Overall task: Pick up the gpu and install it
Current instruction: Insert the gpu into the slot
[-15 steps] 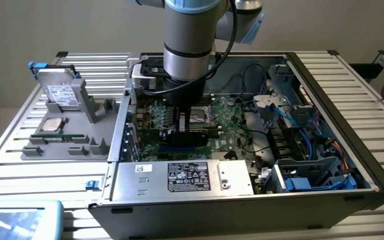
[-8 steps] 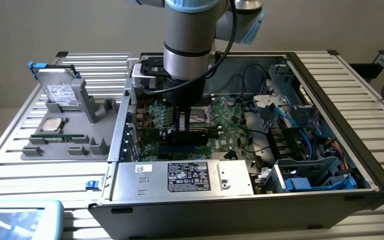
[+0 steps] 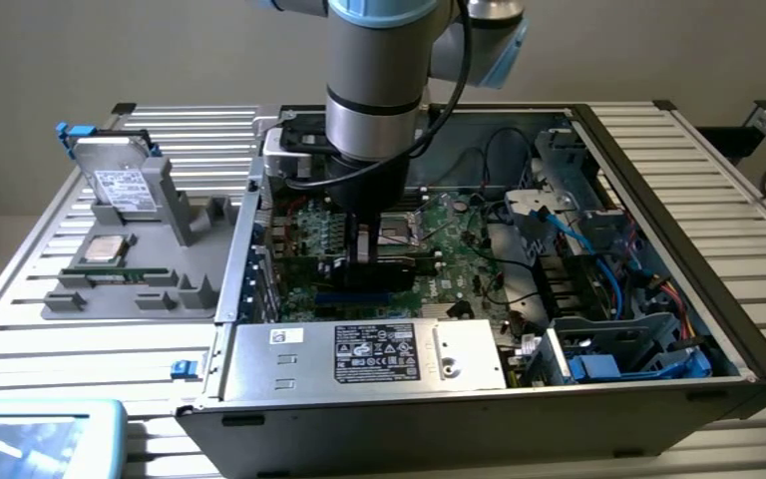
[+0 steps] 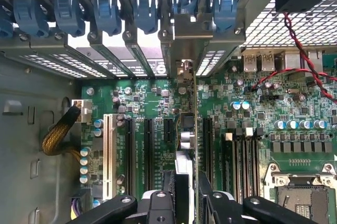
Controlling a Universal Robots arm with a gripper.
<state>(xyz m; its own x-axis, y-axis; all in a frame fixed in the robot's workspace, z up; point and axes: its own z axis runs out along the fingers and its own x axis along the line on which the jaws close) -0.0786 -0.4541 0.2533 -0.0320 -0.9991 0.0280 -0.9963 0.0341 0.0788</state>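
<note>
gpu point(image 3: 386, 273) in case point(image 3: 742, 344), over motherboard point(image 3: 461, 244) | tray point(image 3: 131, 287) at exterior view's left of case

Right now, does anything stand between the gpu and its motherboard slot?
Nothing visible does. The gripper holds the gpu edge-on over the motherboard's empty expansion slots; the yellow cable bundle lies off to the side, clear of them.

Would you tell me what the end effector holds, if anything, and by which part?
The end effector grips the gpu by its upper edge.
</note>
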